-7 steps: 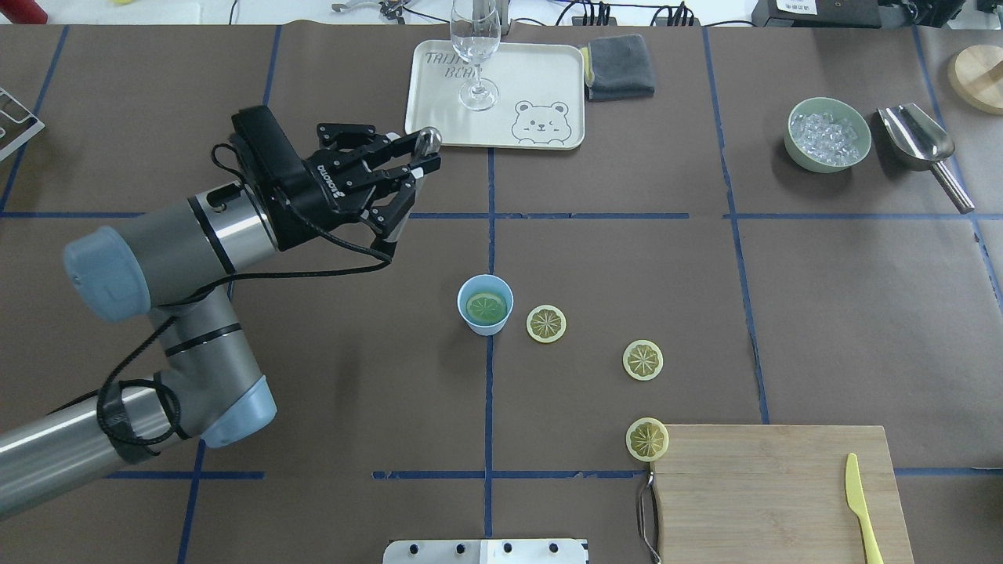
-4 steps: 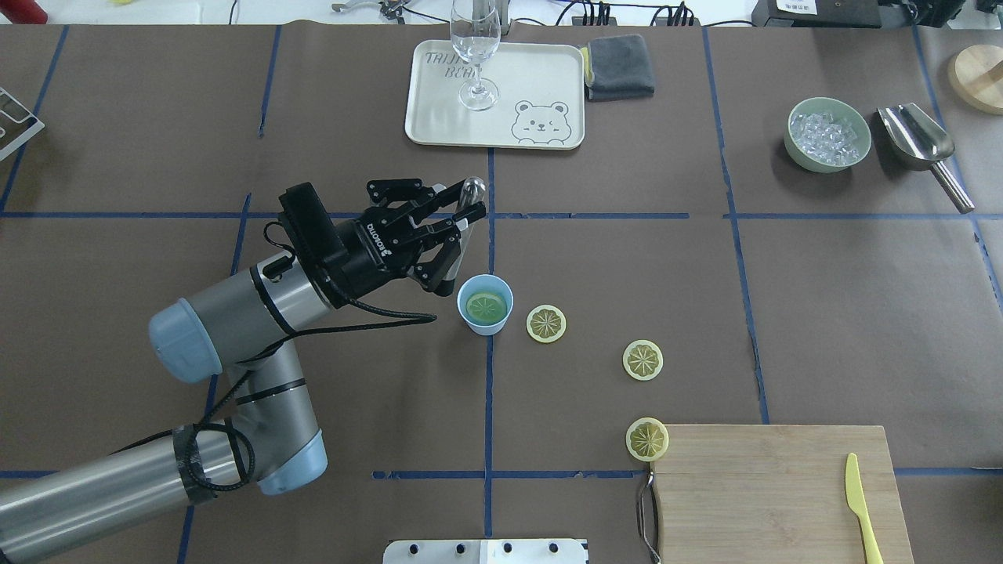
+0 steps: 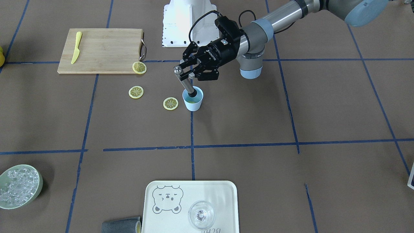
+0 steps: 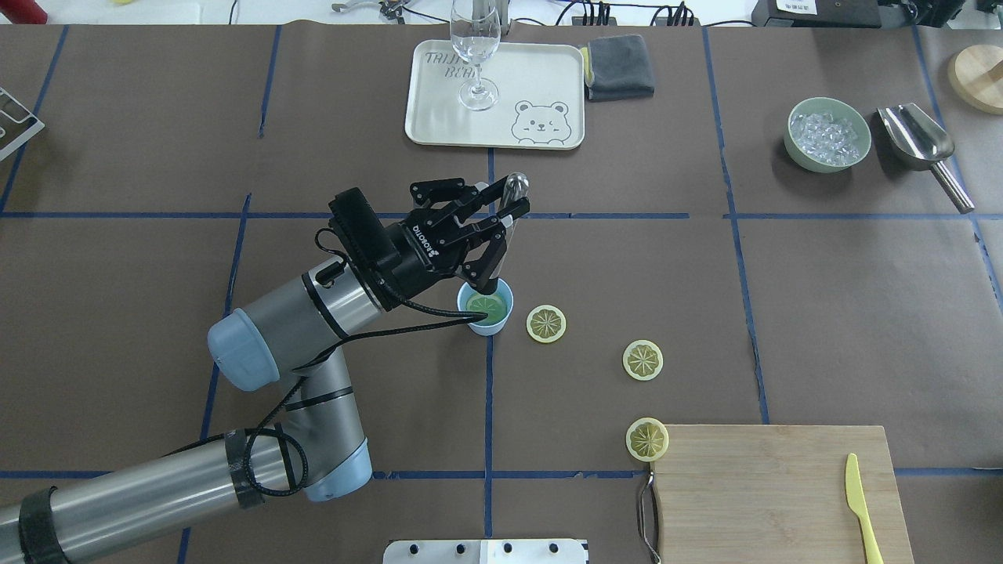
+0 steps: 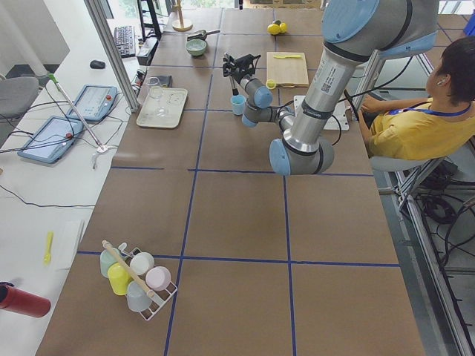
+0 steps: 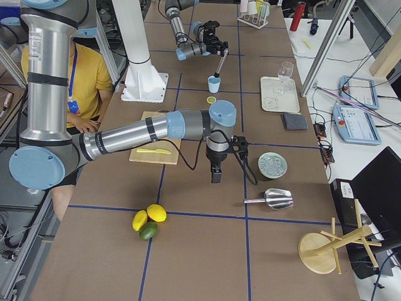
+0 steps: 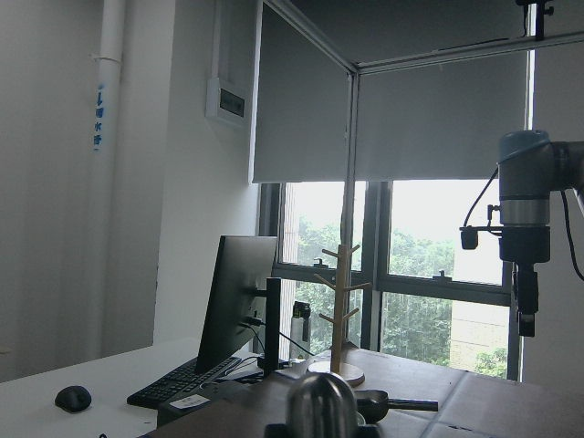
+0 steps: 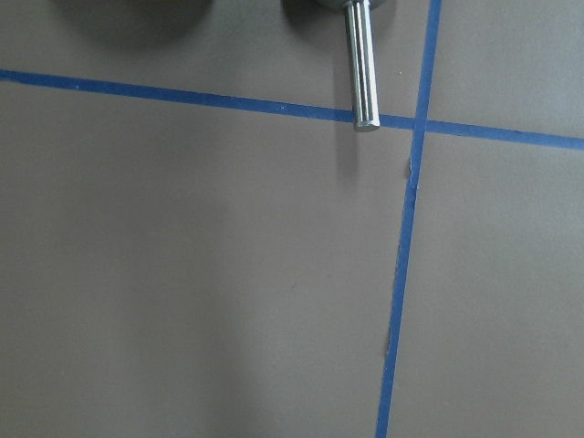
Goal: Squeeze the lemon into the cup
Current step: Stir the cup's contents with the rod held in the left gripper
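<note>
The pale blue cup [image 4: 473, 319] stands at the table's middle with a lemon slice [image 4: 487, 306] inside; it also shows in the front view [image 3: 193, 103]. My left gripper [image 4: 501, 223] is shut on a metal muddler [image 3: 183, 81]. The muddler is tilted, its lower end is just above the cup and its round knob [image 4: 515, 186] is up. The knob also shows at the bottom of the left wrist view [image 7: 321, 406]. My right gripper [image 6: 216, 174] hangs point-down over the table near the ice bowl; I cannot tell whether it is open or shut.
Three lemon slices [image 4: 546, 323] [image 4: 642, 360] [image 4: 647, 439] lie right of the cup. A cutting board [image 4: 776, 489] carries a yellow knife [image 4: 860, 505]. At the back stand a tray [image 4: 541, 78] with a wine glass [image 4: 475, 47], a grey cloth [image 4: 619, 66], an ice bowl [image 4: 828, 135] and a scoop [image 4: 925, 149].
My left arm has swung right and toward the cup with the muddler. The muddler's lower end has come over to just above the cup.
</note>
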